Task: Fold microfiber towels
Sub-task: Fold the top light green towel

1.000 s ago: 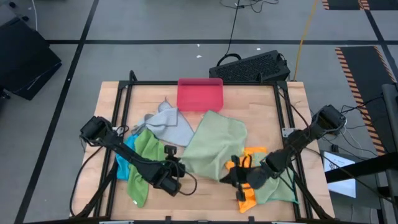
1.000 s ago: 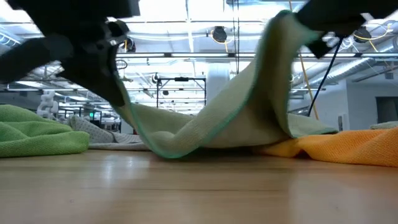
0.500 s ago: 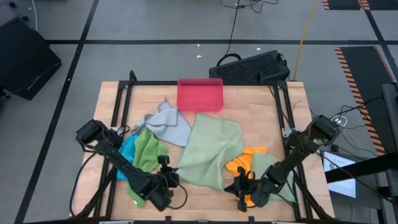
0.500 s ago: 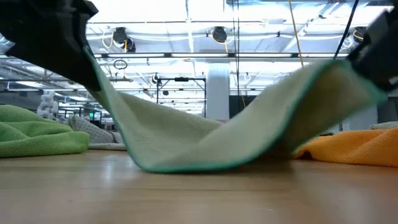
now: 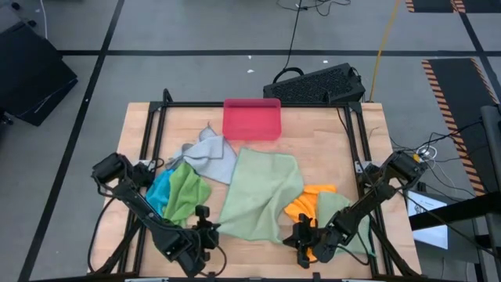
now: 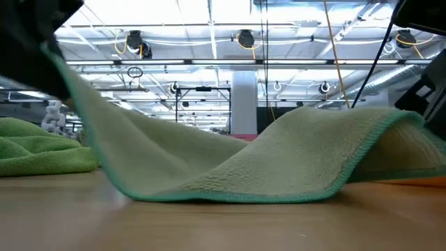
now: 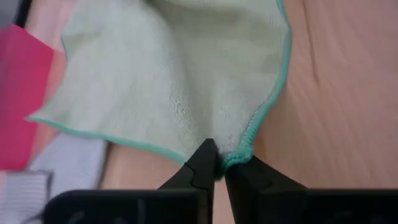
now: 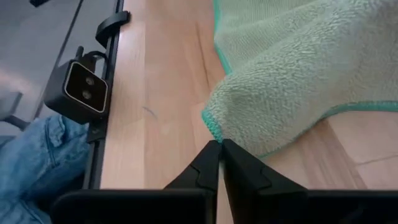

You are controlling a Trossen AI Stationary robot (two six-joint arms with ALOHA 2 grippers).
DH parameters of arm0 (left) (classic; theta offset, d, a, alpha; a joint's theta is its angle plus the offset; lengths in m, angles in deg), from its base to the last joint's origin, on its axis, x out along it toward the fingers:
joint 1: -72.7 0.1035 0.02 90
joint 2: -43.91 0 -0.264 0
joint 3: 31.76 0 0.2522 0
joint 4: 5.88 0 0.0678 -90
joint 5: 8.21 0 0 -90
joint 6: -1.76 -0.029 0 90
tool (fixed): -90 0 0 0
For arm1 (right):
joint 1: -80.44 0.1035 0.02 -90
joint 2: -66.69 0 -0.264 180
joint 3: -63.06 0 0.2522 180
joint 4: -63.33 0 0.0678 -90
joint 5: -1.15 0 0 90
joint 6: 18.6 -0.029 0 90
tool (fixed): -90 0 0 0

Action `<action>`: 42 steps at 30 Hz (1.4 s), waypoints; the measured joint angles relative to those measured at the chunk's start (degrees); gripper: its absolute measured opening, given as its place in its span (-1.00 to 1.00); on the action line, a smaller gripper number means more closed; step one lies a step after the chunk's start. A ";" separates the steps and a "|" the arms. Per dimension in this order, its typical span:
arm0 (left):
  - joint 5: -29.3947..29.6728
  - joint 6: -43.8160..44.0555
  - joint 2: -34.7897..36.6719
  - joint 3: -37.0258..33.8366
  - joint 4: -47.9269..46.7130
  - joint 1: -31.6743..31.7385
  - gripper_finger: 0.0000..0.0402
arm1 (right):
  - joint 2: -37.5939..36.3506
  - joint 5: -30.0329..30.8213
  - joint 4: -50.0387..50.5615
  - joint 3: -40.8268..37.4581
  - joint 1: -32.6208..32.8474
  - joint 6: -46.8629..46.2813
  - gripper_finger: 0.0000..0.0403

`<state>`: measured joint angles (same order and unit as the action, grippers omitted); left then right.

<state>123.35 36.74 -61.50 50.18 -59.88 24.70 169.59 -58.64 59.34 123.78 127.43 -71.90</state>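
Currently left end effector [image 7: 219, 163] pinches pale green towel [image 5: 258, 196] hem; right end effector [image 8: 219, 152] pinches towel's other near corner. Risk: corner slips, towel bunches on worktop [image 5: 329, 133].

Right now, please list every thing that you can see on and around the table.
pale green microfiber towel: two, pale green, one table middle, spread, one right, beside the orange towel
bright green microfiber towel: one, green, left
blue microfiber towel: one, blue, beside it
light grey microfiber towel: one, grey, near the tray
orange microfiber towel: one, orange, right
rigid pink-red tray: one, pink-red, far edge
black case with handle: one, black, behind table
left gripper: pinches pale green towel's corner
right gripper: pinches its other near corner
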 joint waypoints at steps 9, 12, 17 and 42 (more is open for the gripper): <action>-0.21 7.09 -0.02 -9.44 8.44 -2.96 -0.26 | 0.04 6.23 -0.55 0.00 0.25 -0.43 -0.75; -0.72 8.26 -0.02 -10.21 8.50 -4.24 -0.14 | 0.04 7.15 -0.45 0.00 0.71 -0.46 -0.72; -0.68 6.77 -0.02 -9.48 8.61 -6.51 -0.08 | 0.04 11.30 -0.85 0.86 3.24 1.76 -0.66; 3.05 0.53 -0.02 -9.05 12.00 -12.86 -0.03 | 8.60 16.15 7.16 7.15 8.63 2.21 -0.23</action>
<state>126.40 37.27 -61.52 41.13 -47.88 11.84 178.19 -42.48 66.50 130.93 136.06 -69.69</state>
